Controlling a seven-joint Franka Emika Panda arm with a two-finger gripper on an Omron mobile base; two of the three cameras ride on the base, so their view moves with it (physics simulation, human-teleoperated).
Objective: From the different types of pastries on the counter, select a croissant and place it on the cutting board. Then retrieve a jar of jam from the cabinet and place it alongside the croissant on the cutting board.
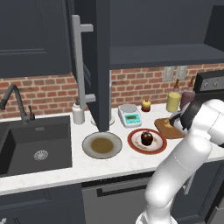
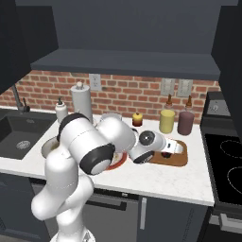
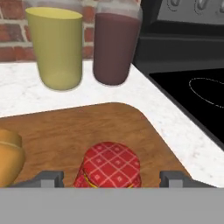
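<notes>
Jam jar (image 3: 111,167) with red checked lid stands on the cutting board (image 3: 87,127) beside the croissant (image 3: 8,157). Pincer (image 3: 111,179) released, fingertips apart either side. Likely rigid, smooth, breakable glass; best held around its sides.

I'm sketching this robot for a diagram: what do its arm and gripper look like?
The arm is glossy white, built of rounded, tube-like segments, with dark grey to black bands and caps at the joints. The wrist carries a round dark grey disc with a small light centre. The gripper ends in two small dark grey finger tips. No cables or markings can be made out.
</notes>
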